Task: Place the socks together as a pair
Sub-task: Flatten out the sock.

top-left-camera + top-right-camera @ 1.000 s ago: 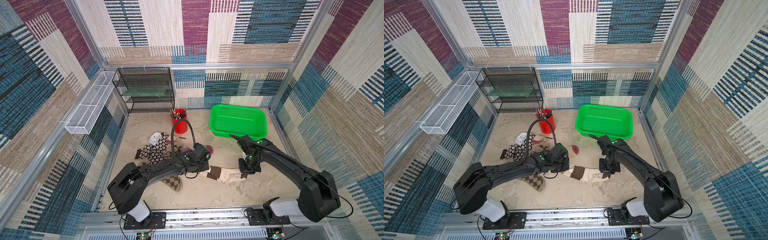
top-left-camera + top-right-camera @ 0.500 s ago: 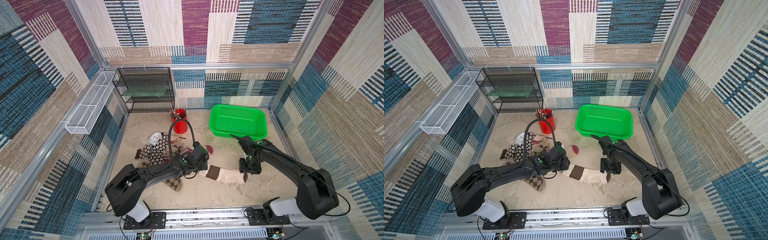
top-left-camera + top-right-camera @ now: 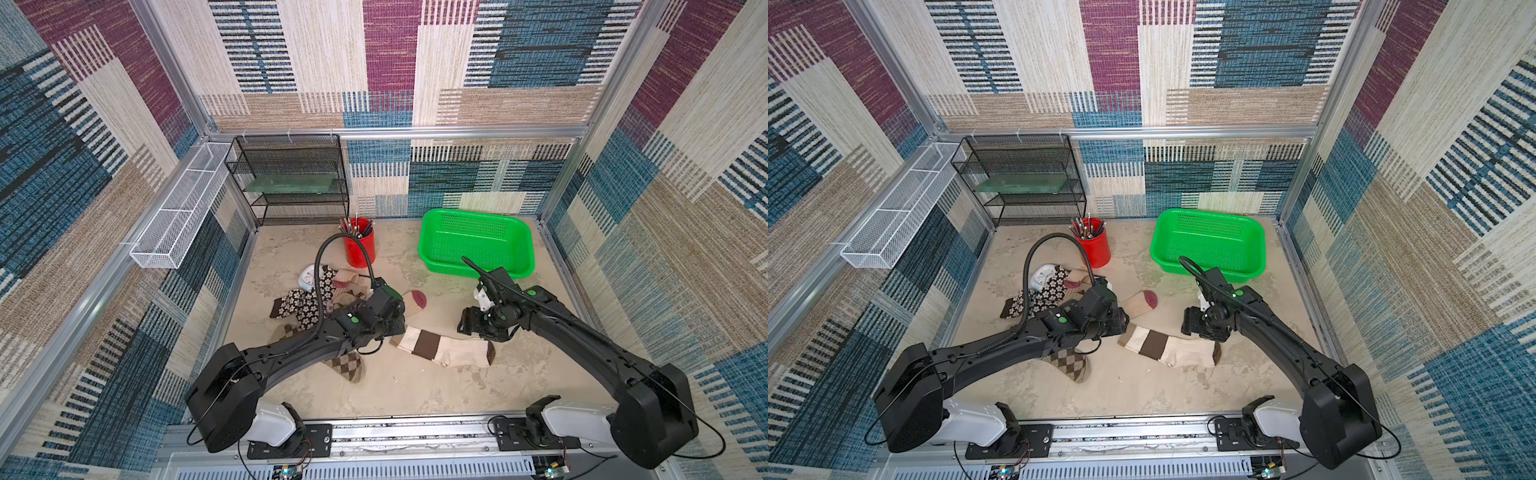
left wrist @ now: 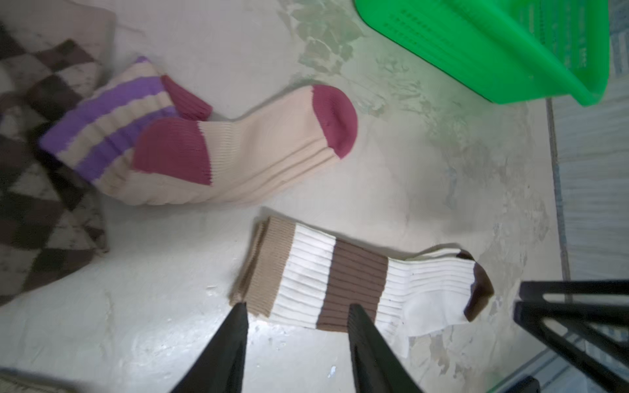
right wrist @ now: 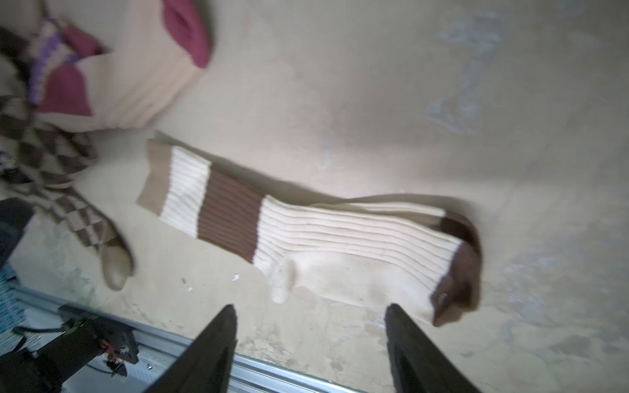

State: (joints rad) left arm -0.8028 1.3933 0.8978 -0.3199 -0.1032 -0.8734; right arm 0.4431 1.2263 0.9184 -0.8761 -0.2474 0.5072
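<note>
At the left, flowered socks (image 3: 291, 301) and an argyle sock (image 3: 349, 368) lie heaped beside the left gripper (image 4: 299, 306). Its jaws stand apart and hold nothing, just over the cuff end of the cream-and-brown socks (image 3: 442, 347). These lie stacked flat on the table (image 3: 415, 395), with a maroon-toed sock (image 3: 409, 303) behind them. By their toe end the right gripper (image 5: 310, 306) gapes wide and empty, near the green basket (image 3: 478, 243).

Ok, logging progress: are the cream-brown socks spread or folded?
Spread: the cream-brown socks lie full length on the table, cuff to toe.
</note>
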